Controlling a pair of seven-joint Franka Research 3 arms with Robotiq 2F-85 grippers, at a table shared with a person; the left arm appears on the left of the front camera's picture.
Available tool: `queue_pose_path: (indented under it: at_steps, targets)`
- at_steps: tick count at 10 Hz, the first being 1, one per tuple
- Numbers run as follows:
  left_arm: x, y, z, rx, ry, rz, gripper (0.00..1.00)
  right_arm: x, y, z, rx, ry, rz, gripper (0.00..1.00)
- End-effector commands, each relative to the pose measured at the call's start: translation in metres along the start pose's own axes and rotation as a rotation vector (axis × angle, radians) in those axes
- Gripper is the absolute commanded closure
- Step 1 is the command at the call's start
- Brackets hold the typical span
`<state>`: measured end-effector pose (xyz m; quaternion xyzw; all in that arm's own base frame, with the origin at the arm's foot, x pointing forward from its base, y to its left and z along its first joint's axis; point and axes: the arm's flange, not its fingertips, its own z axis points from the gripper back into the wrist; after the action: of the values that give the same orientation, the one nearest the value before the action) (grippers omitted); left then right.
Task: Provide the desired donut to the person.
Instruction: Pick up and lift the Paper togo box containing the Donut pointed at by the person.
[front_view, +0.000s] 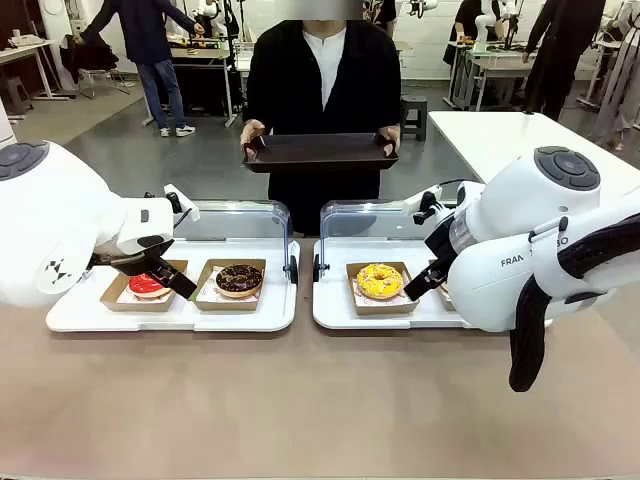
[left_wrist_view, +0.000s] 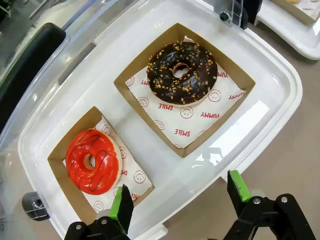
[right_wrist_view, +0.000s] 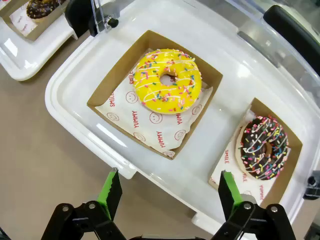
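Four donuts (red (left_wrist_view: 92, 161), chocolate (left_wrist_view: 181, 72), yellow (right_wrist_view: 167, 81), sprinkled (right_wrist_view: 263, 147)) lie boxed on near white trays (front_view: 170, 320); none delivered. Left hand (left_wrist_view: 178, 187) and right hand (right_wrist_view: 168, 176) hover above, spread, empty. Person (front_view: 320, 70), far side, holds a dark tray (front_view: 320, 152).

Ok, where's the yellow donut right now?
Front view: the yellow donut sits boxed on the right tray, by the right gripper, with a sprinkled chocolate donut boxed beside it.

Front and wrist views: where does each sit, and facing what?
Front: robot's side, facing the person across the table; left arm, right arm show.
Left wrist: above red donut and chocolate donut, looking down; open left gripper shows.
Right wrist: above yellow donut, looking down; open right gripper shows.
Shared: front also shows three of the four donuts.
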<state>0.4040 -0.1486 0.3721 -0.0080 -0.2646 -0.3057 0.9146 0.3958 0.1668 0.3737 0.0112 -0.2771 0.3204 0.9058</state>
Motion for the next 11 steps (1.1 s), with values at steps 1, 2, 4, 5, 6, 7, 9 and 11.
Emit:
queue_pose_path:
  at_steps: [1, 2, 4, 5, 6, 7, 9, 11]
  targets:
    - [0.0, -0.0001, 0.0, 0.0, 0.0, 0.0, 0.0, 0.0, 0.0, 0.0, 0.0, 0.0, 0.0, 0.0]
    - [0.0, -0.0001, 0.0, 0.0, 0.0, 0.0, 0.0, 0.0, 0.0, 0.0, 0.0, 0.0, 0.0, 0.0]
    - [0.0, -0.0001, 0.0, 0.0, 0.0, 0.0, 0.0, 0.0, 0.0, 0.0, 0.0, 0.0, 0.0, 0.0]
    - [0.0, -0.0001, 0.0, 0.0, 0.0, 0.0, 0.0, 0.0, 0.0, 0.0, 0.0, 0.0, 0.0, 0.0]
    - [0.0, -0.0001, 0.0, 0.0, 0.0, 0.0, 0.0, 0.0, 0.0, 0.0, 0.0, 0.0, 0.0, 0.0]
    - [0.0, -0.0001, 0.0, 0.0, 0.0, 0.0, 0.0, 0.0, 0.0, 0.0, 0.0, 0.0, 0.0, 0.0]
    - [0.0, -0.0001, 0.0, 0.0, 0.0, 0.0, 0.0, 0.0, 0.0, 0.0, 0.0, 0.0, 0.0, 0.0]
    - [0.0, -0.0001, 0.0, 0.0, 0.0, 0.0, 0.0, 0.0, 0.0, 0.0, 0.0, 0.0, 0.0, 0.0]
